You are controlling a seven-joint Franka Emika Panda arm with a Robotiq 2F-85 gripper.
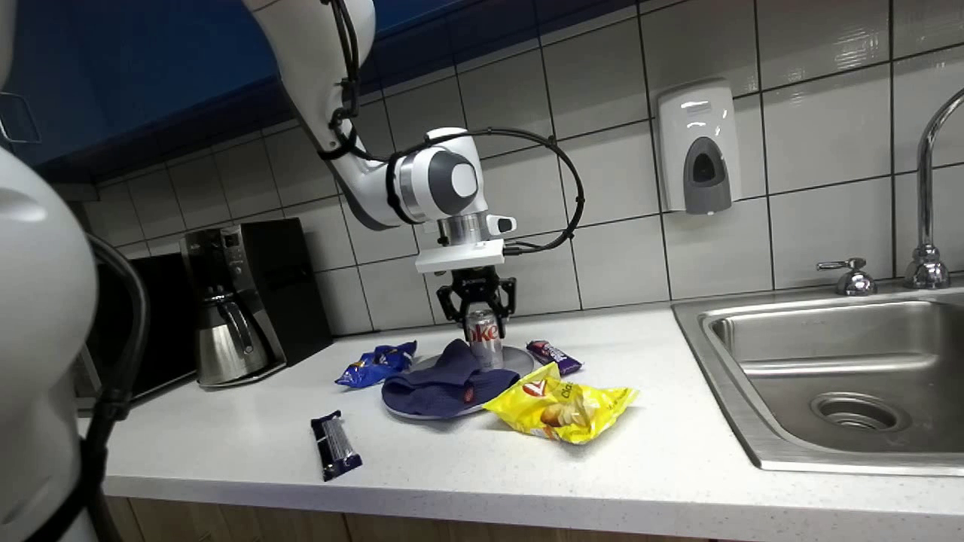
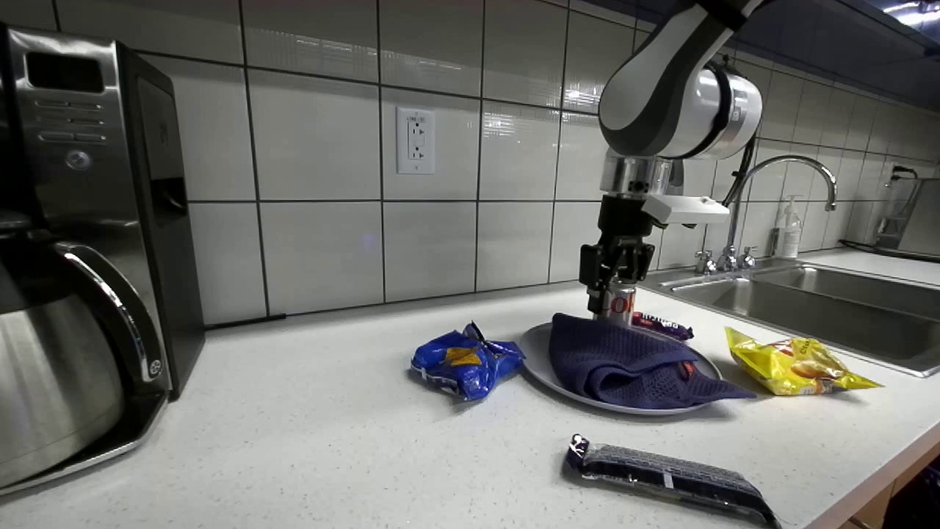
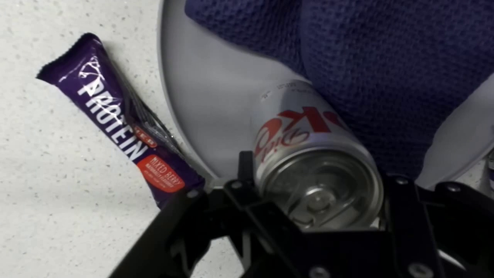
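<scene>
A silver Diet Coke can (image 1: 488,352) stands roughly upright at the back of a grey plate (image 3: 200,96), its base seeming to rest on it. From above, my gripper (image 1: 484,331) is shut on the can near its top, a finger along each side. In the wrist view the can's lid and tab face the camera, and one fingertip (image 3: 246,166) lies against its wall. A crumpled dark blue towel (image 2: 624,360) covers much of the plate and lies right beside the can. On the towel shows a small red patch (image 2: 687,369).
Around the plate lie a purple protein bar (image 3: 112,108), a yellow chip bag (image 1: 565,410), a blue snack bag (image 2: 463,360) and a dark wrapped bar (image 1: 335,446). A coffee maker (image 1: 282,278) stands at one end, a steel sink (image 1: 727,391) at the opposite end. The tiled wall rises close behind.
</scene>
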